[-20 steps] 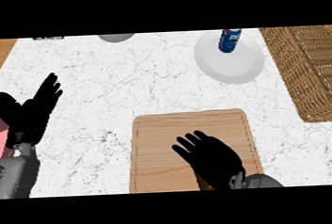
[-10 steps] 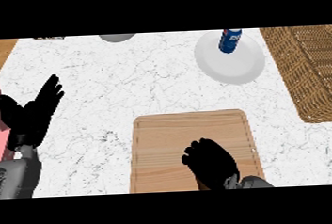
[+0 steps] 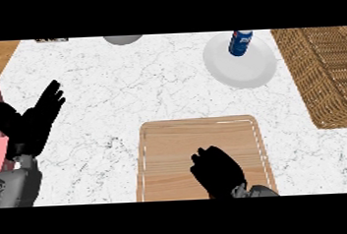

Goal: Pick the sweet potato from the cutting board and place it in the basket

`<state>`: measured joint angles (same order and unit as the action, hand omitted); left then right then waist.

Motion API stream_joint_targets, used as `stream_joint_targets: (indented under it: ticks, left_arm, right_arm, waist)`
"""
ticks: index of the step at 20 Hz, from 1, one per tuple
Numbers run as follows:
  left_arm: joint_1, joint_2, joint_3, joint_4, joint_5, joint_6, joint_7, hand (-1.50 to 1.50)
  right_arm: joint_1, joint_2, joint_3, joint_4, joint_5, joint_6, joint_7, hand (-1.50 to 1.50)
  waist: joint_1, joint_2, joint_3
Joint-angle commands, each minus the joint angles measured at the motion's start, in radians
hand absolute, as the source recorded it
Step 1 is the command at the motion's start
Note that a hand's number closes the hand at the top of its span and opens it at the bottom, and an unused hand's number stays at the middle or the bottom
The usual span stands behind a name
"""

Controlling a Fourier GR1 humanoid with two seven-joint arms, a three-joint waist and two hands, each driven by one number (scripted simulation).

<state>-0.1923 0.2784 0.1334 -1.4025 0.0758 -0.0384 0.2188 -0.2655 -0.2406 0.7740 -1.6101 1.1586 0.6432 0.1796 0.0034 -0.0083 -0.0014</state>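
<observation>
Only a sliver of the sweet potato is seen in the head view, under the right hand [image 3: 216, 171] at the picture's bottom edge. The right hand is placed over the near right part of the cutting board [image 3: 170, 143], with its fingers curled downward. Whether they are closed round anything cannot be told.

The left hand [image 3: 33, 122] is held open at the counter's left edge, fingers straight and up, resting.

The basket [image 3: 327, 73] is seen at the counter's right edge, well apart from the board, with nothing visible inside the part shown. A white plate [image 3: 241, 62] is set near the far edge, between board and basket, and a blue can [image 3: 240, 41] is stood near its middle. A grey bowl [image 3: 124, 39] is cut off by the far edge.

Progress, as judged: the grasp is at most under way. Lifting, carrying to the right and release into the basket are all left.
</observation>
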Motion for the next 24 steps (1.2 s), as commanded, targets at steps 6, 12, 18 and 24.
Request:
stream_joint_targets:
  ticks: [6, 12, 18, 24]
  left_arm:
    - [0.002, 0.005, 0.023, -0.025, 0.010, 0.007, 0.014, 0.00]
    - [0.001, 0.005, 0.027, -0.031, 0.012, 0.008, 0.009, 0.00]
    - [-0.026, -0.003, -0.001, -0.039, 0.012, -0.014, 0.004, 0.00]
    - [-0.061, -0.018, -0.047, -0.043, -0.005, -0.030, 0.006, 0.00]
  right_arm:
    - [-0.056, 0.153, -0.457, 0.136, -0.024, -0.158, 0.292, 1.50]
    - [-0.156, 0.237, -0.740, 0.138, -0.046, -0.370, 0.549, 1.50]
    - [-0.367, 0.240, -0.906, 0.121, -0.038, -0.702, 0.698, 1.50]
    - [-0.577, 0.182, -1.007, 0.247, 0.163, -0.922, 0.861, 1.50]
  waist:
    - [-0.045, 0.031, 0.008]
    - [-0.036, 0.047, 0.015]
    - [0.061, 0.059, 0.011]
    - [0.124, 0.073, -0.001]
